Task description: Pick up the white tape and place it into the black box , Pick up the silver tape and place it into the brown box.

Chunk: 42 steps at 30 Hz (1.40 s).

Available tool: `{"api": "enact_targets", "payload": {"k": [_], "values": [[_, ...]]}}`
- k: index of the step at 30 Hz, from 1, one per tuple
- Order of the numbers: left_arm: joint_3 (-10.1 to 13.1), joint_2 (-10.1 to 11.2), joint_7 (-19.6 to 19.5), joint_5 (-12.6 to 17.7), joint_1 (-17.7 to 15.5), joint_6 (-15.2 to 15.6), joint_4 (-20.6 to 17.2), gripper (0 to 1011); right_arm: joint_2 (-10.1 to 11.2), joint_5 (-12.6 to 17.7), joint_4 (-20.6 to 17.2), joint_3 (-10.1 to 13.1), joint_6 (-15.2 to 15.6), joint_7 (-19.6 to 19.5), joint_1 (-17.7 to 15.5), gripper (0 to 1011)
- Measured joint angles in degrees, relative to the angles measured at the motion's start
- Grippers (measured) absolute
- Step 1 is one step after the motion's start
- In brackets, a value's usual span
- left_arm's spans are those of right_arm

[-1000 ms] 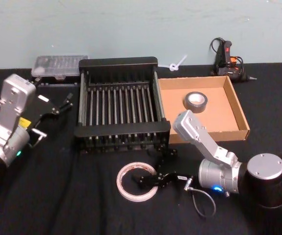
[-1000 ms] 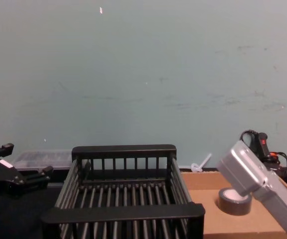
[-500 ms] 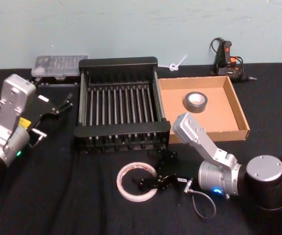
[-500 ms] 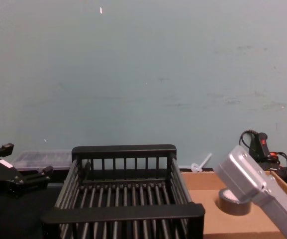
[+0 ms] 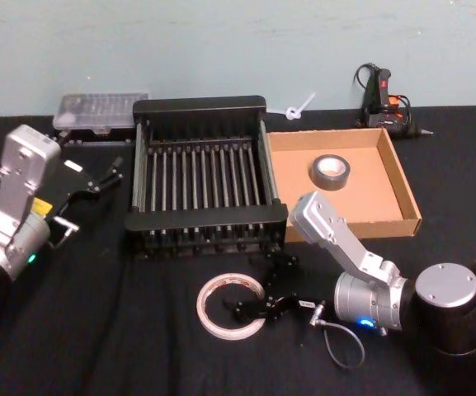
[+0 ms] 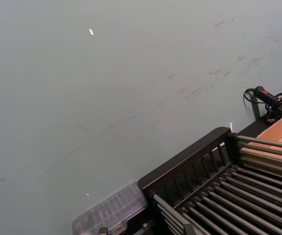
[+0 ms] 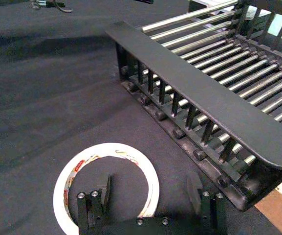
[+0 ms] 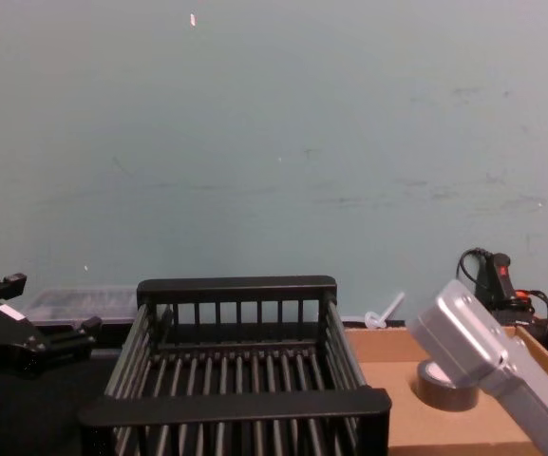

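R gripper (image 5: 258, 307) is low over the near part of the counter (image 5: 97, 330), spread wide at the right edge of the white tape (image 5: 231, 307). One finger (image 7: 103, 190) sits inside the ring, the other (image 7: 195, 192) outside it; nothing gripped. White tape lies flat, just near of the black box (image 5: 198, 183). Silver tape (image 5: 330, 171) rests inside the brown box (image 5: 402, 190), right of the black box. L gripper (image 5: 97, 177) hangs left of the black box, fingers apart, holding nothing. Clear plastic case (image 5: 101, 110) at far left by the wall.
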Motion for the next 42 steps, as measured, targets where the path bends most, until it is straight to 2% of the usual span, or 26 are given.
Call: {"api": "enact_targets", "payload": {"k": [18, 26, 27, 31, 42], "values": [[0.0, 0.0, 0.0, 0.0, 0.0, 0.0, 0.0, 1001, 0.0, -0.3, -0.1, 0.0, 0.0, -0.3, -0.1, 996], [0.0, 0.0, 0.0, 0.0, 0.0, 0.0, 0.0, 1001, 0.0, -0.3, -0.1, 0.0, 0.0, -0.3, -0.1, 814], [0.0, 0.0, 0.0, 0.0, 0.0, 0.0, 0.0, 1001, 0.0, -0.3, -0.1, 0.1, 0.0, -0.3, -0.1, 762], [0.0, 0.0, 0.0, 0.0, 0.0, 0.0, 0.0, 1001, -0.1, -0.3, 0.0, 0.1, 0.0, -0.2, -0.1, 695], [0.0, 0.0, 0.0, 0.0, 0.0, 0.0, 0.0, 1001, -0.1, -0.2, 0.0, 0.0, 0.0, -0.2, -0.1, 616]]}}
